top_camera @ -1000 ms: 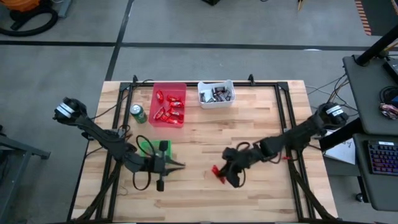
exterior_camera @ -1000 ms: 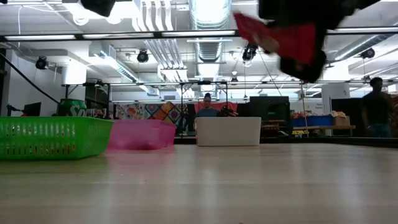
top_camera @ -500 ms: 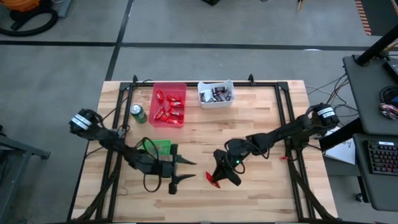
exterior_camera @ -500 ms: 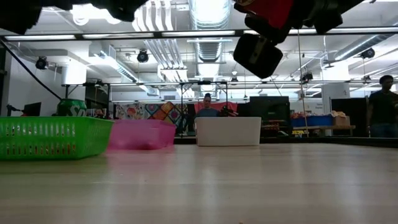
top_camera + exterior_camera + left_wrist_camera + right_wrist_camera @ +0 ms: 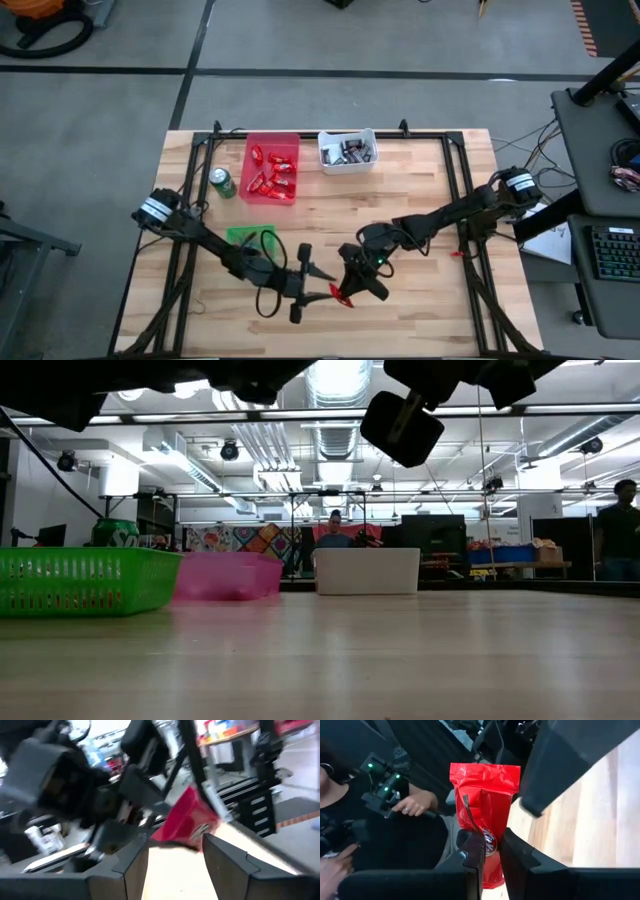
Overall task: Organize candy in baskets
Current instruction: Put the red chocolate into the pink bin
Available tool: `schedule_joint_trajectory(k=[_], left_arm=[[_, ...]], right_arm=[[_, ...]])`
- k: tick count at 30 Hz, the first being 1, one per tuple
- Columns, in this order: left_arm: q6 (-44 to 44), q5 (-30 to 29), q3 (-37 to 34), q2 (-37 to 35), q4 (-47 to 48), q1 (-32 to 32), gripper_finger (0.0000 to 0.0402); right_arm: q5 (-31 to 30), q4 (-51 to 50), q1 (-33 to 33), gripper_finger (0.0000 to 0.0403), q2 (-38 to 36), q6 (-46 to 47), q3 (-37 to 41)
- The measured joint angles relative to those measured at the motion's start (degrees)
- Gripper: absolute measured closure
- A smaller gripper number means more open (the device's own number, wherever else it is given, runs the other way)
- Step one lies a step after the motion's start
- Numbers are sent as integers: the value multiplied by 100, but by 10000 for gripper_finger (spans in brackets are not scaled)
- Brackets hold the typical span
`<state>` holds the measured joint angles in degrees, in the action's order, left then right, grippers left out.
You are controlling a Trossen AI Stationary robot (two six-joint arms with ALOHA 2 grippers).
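Red wrapping shows between the two grippers near the front middle of the wooden table (image 5: 420, 210): the right gripper (image 5: 348, 288) pinches a red candy bar (image 5: 341, 294) between its narrow fingers (image 5: 472, 851), holding it up in the air. The left gripper (image 5: 312, 283) faces it with its fingers (image 5: 131, 861) spread wide on either side of the bar's free end, not closed on it. Toward the back of the table, the red basket (image 5: 271, 168) holds more red bars, and the white basket (image 5: 347, 152) beside it holds dark and silver pieces. A green can (image 5: 222, 183) stands beside the red basket, and the green basket (image 5: 248, 237) lies partly under the left arm
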<state>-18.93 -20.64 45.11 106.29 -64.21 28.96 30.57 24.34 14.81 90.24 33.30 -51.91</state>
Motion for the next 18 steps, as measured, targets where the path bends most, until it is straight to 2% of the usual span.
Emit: schedule_joint_trajectory(k=[5,11,18], left_arm=[[12,401,113,28,-27,-42,245],[0,506,120,28,-65,-47,266],[-122,513,170,28,-6,-45,336]], right_arm=[[54,-27,-32,360,0,2,-42],[73,-199,-72,360,0,9,-42],[141,-214,-107,360,0,5,-40]])
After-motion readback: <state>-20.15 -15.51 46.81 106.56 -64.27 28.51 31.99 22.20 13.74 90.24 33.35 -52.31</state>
